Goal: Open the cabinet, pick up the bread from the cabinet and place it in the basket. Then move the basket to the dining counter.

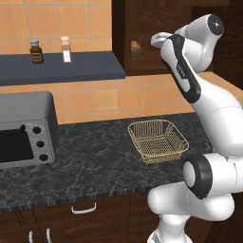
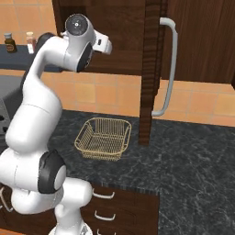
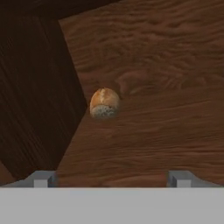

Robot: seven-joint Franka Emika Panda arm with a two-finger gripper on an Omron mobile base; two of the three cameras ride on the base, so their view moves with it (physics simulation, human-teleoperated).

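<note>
I am lining up the spread, empty gripper (image 3: 111, 178) with the bread (image 3: 104, 103) sitting far back in the open cabinet (image 2: 151, 69), so the jaws can straddle it.

Two rear base views share the basket (image 1: 158, 140); hand view faces the cabinet (image 3: 153, 52) interior.

The black speckled granite worktop (image 1: 95, 147) carries the golden-tan wire mesh basket (image 1: 158, 140) and a grey toaster oven (image 1: 26, 129). The small round brown bun (image 3: 104, 103) rests on the dark wooden cabinet shelf (image 3: 148, 135).
</note>
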